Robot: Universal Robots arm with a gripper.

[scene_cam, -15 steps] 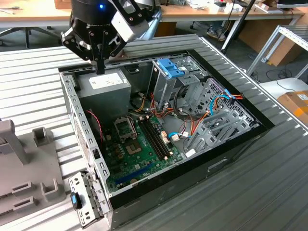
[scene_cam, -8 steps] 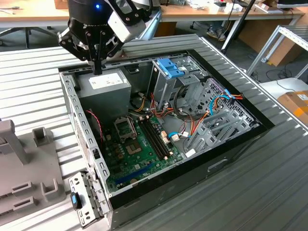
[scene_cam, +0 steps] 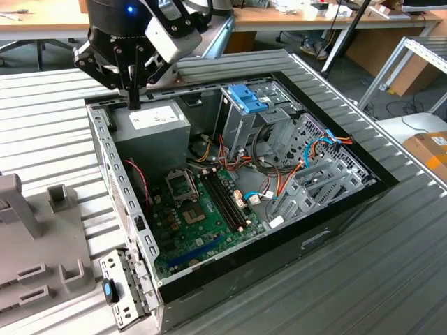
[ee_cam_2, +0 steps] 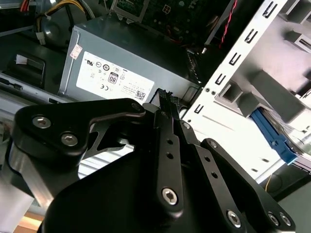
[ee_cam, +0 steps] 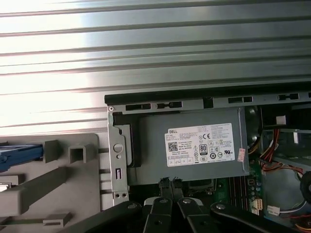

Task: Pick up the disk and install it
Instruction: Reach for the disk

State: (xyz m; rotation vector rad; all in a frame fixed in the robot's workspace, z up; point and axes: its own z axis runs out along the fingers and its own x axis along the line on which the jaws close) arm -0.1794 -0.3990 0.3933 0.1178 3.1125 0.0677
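My gripper [scene_cam: 133, 102] hangs shut, with nothing between its fingers, over the far corner of the open computer case [scene_cam: 335, 209], just above the grey power supply [scene_cam: 150, 122]. In both wrist views the black fingertips [ee_cam: 165, 184] meet in front of the power supply's white label [ee_cam: 201, 144]. The gripper [ee_cam_2: 163, 95] points at the power supply's edge. A bright blue rail of the disk [ee_cam: 19, 151] lies in the grey fixture [ee_cam: 48, 179] outside the case. The second wrist view shows the same disk [ee_cam_2: 273, 138]. Most of its body is cut off.
Inside the case are a green motherboard [scene_cam: 202, 216], a tall silver cage with a blue clip [scene_cam: 246, 98] on top, grey drive brackets [scene_cam: 321, 181] and loose cables. The grey fixture [scene_cam: 35, 237] stands at the exterior view's left on a ribbed metal table [scene_cam: 391, 279].
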